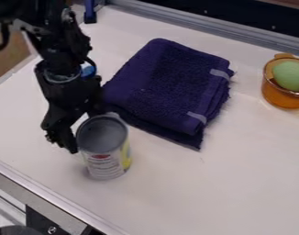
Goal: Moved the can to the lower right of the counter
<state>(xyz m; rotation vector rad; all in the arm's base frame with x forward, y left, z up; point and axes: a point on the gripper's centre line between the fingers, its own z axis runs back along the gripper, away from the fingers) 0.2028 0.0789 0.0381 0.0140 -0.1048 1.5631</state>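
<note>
We see the gripper [93, 131] low at the upright tin can [107, 155], jaws wide apart, likely to fit its broad body; no firm grip visible. Can's lower left on the counter [207, 193].

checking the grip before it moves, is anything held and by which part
It can't be told: the gripper is at the upper part of the can, toward the picture's upper left, but contact isn't clear.

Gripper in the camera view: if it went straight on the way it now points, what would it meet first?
Most likely the can, which is right at the gripper, with the counter beyond. Depth is unclear here.
</note>
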